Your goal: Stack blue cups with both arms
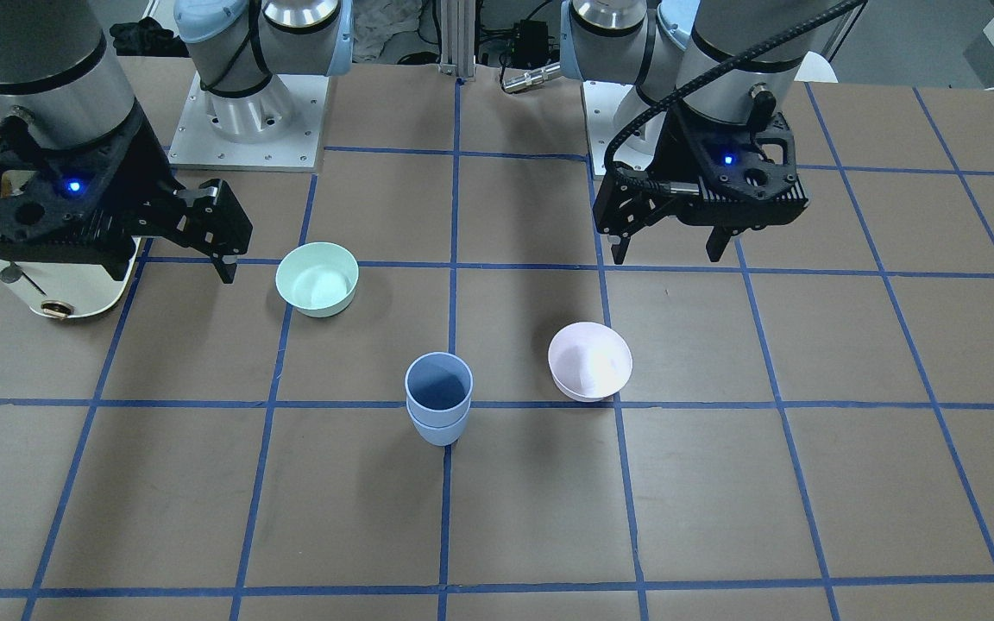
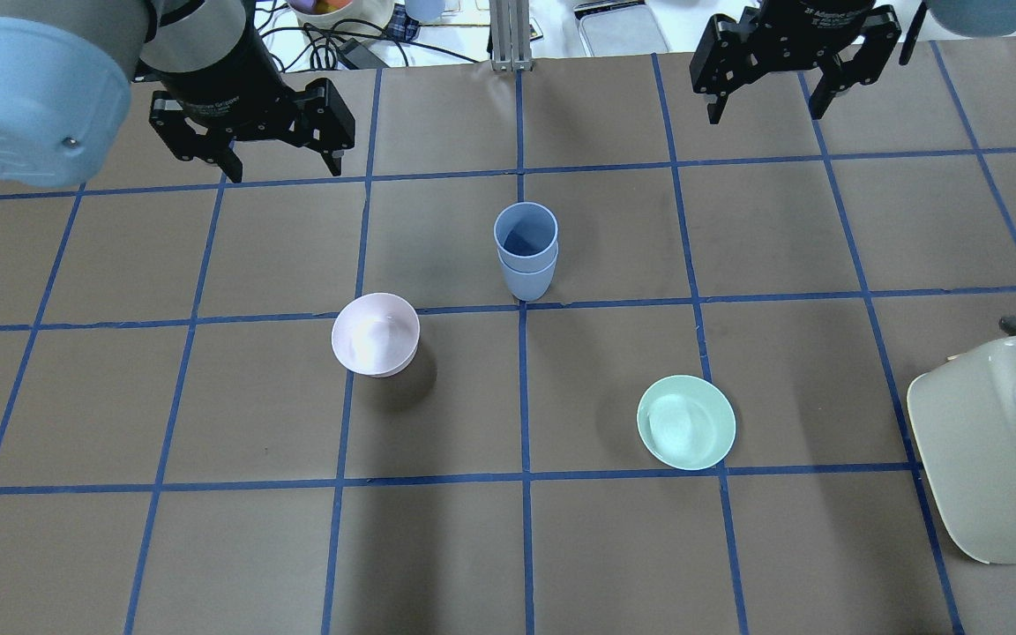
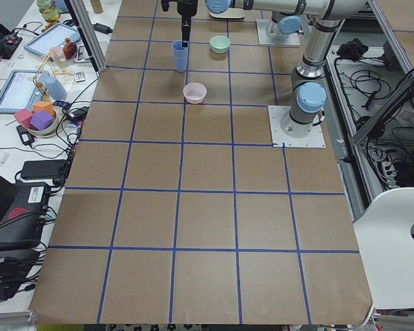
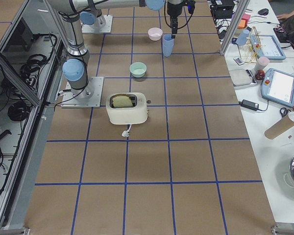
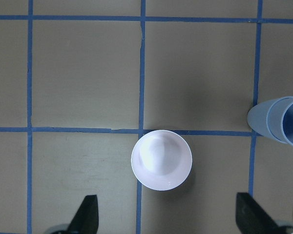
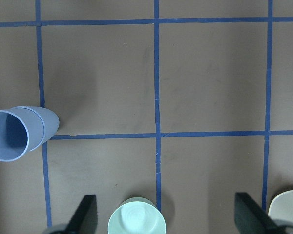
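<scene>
We log both arms held high over the table. The left gripper (image 2: 281, 168) and right gripper (image 2: 765, 110) have their fingers spread wide and hold nothing, probably because they are clear of the work. The cream toaster (image 2: 993, 450) sits outward of the right fingers. The pink bowl (image 2: 376, 333) lies near the left fingers and the mint-green bowl (image 2: 686, 422) near the right; both are bystanders. The blue cups (image 2: 526, 251) stand nested upright between the grippers, well apart from both, so stacking looks done.
</scene>
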You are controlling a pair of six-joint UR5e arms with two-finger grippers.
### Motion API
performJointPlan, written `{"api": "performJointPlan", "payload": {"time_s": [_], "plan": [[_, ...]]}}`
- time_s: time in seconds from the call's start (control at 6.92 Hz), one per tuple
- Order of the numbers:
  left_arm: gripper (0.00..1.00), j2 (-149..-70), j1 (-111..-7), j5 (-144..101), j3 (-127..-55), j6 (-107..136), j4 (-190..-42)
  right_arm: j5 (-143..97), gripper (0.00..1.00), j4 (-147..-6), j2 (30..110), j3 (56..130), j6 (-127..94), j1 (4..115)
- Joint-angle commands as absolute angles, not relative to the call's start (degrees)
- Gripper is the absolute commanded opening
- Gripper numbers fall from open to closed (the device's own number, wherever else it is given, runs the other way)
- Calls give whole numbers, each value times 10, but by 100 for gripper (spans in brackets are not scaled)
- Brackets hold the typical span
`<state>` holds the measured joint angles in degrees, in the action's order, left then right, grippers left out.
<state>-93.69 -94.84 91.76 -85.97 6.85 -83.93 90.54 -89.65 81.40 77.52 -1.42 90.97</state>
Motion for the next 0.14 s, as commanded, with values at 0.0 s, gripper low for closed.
{"api": "performJointPlan", "payload": {"time_s": [0.0], "plan": [[100,-937,-948,918,-860,69,-840,905,100,-896,813,775,-14,911]]}}
